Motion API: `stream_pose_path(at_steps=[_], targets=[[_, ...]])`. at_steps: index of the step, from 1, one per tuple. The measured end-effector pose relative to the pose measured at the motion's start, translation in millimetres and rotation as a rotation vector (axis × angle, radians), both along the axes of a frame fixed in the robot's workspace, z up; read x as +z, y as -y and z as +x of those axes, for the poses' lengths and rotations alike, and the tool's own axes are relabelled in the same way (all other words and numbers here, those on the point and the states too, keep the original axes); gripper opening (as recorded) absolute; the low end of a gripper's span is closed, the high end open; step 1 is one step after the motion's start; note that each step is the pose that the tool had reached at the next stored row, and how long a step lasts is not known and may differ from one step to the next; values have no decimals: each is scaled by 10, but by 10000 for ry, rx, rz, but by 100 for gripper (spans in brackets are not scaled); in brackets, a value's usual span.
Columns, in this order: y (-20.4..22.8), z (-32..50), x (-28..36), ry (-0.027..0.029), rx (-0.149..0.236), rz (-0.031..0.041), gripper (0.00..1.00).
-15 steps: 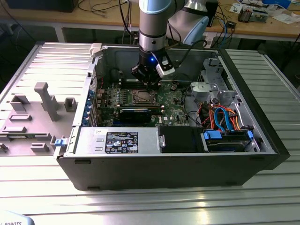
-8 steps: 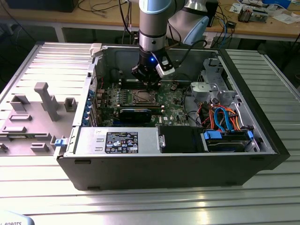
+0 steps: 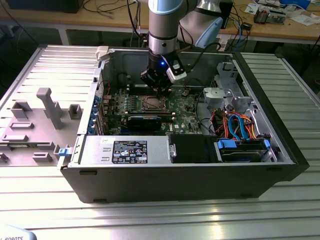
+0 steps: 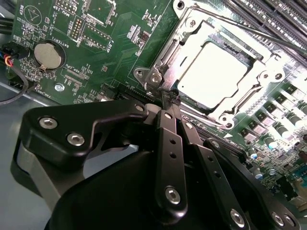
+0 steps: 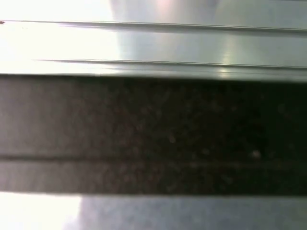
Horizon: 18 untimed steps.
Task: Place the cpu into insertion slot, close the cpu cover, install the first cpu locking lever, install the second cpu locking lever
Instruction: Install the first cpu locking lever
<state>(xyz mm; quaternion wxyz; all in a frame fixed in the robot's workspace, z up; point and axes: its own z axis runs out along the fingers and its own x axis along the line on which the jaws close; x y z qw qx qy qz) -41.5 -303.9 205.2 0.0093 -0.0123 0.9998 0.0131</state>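
The arm reaches down into the open computer case [image 3: 280, 150], which lies on a ribbed metal tabletop [image 3: 165, 215]. The end effector [image 3: 159, 89] hangs directly over the green motherboard [image 3: 185, 107], at the far edge of the insertion slot [image 3: 151, 103].

In the second wrist view, the end effector [image 4: 169, 98] has its two black fingers [image 4: 169, 143] drawn together to a narrow tip with no object between them. That tip sits at the corner of the insertion slot's [image 4: 158, 72] metal rim, touching it or just above it; which of the two cannot be determined.

The cpu [image 4: 213, 76] lies seated in the slot, its bright silvery top facing up. The cpu cover [image 4: 261, 76] lies flat over it, framing the chip through its open window. A thin locking lever [image 4: 249, 31] runs along one side of the socket; whether it is latched cannot be determined.

A round coin battery [image 4: 50, 55] sits on the board, well apart from the socket. In the exterior view, a black drive box [image 3: 192, 148] sits along the near wall of the case, and a grey moulded tray [image 3: 37, 125] rests on the tabletop at the exterior view's left.
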Motion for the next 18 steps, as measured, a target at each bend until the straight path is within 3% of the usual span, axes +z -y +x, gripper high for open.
stream_pose_path(at_steps=[7, 16, 18], targets=[[0, 3, -10, 0, 0, -61, 11], [-3, 4, -32, -1, 0, -64, 11], [-4, 3, -33, 0, -2, -30, 11]])
